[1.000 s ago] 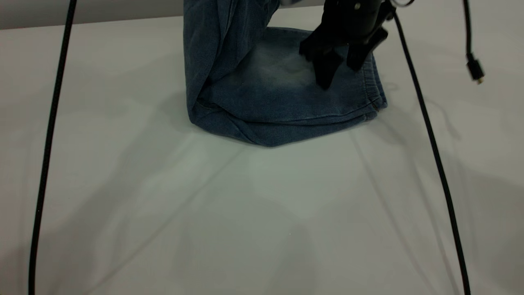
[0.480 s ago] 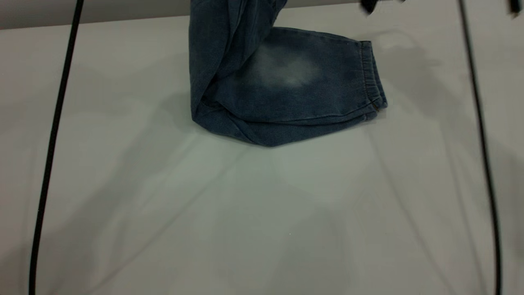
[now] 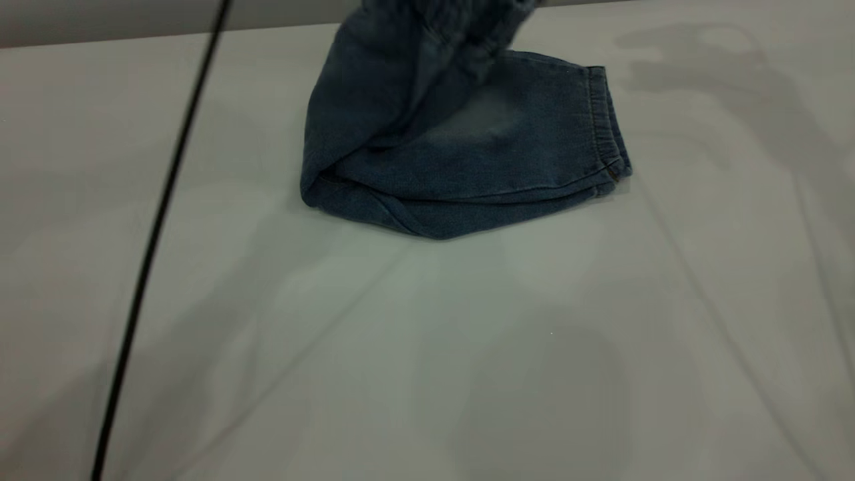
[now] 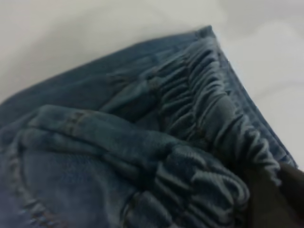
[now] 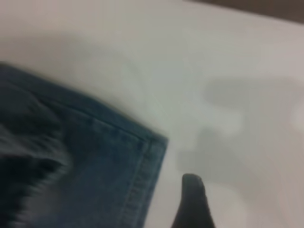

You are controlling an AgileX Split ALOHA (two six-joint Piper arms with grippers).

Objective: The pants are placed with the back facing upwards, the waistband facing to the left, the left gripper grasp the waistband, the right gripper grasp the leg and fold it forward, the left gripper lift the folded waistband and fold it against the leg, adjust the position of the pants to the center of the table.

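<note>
The pants [image 3: 461,153] lie toward the far middle of the table [image 3: 427,347], already doubled along their length, with the plain leg [image 3: 534,147] flat on top, its pale faded patch showing and its stitched hem pointing to the right. The waistband [image 3: 441,20] end is raised off the table and hangs over the leg, so the step in hand looks like the second fold, waistband onto leg. In the left wrist view the gathered elastic waistband [image 4: 213,142] fills the frame, with thick ribbed puckers bunched against a dark shape at the corner, which suggests the left gripper is clamped on it, though its fingers cannot be made out clearly. The right gripper [image 5: 192,204] is off the cloth, just beside the hem corner; only one dark fingertip [image 5: 191,190] shows, but the gripper is partly open. The next move calls for carrying the waistband across until it meets the hem, lowering it squarely, then letting go without dragging. The denim is soft and heavy; the tabletop is matte and faintly shadowed.
</note>
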